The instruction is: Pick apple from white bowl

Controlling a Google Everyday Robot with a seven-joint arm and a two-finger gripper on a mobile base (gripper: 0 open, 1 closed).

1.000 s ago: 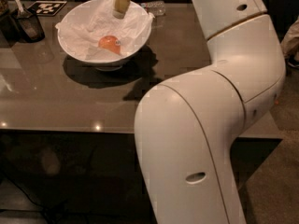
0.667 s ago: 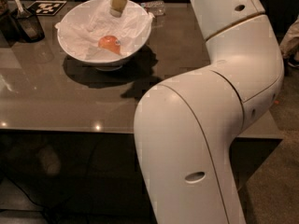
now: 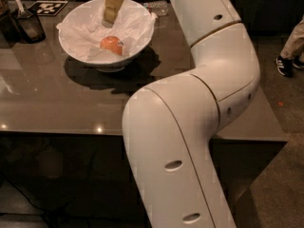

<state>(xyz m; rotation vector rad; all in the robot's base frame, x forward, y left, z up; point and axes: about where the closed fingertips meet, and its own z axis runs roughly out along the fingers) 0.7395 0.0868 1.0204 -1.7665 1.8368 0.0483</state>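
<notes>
**Apple Not Yet Grasped**

The gripper [image 3: 113, 8] is seen low over the far part of the white bowl [image 3: 78, 51]. Whether it is spread or closed cannot be told. The apple [image 3: 110, 44] lies on the crumpled paper in the bowl, just nearer than the gripper and apart from it. The descent, grasp and lift are judged to remain. No writing can be read. Only a black-and-white patterned marker [image 3: 47, 7] is seen at the table's [image 3: 57, 103] far left.

Glossy dark surface [image 3: 57, 103] mirrors lights. Crumpled paper [image 3: 85, 30] lines the smooth white bowl [image 3: 80, 56]. The apple [image 3: 110, 45] shines. A matt tan pincer [image 3: 111, 19] hangs above it.
</notes>
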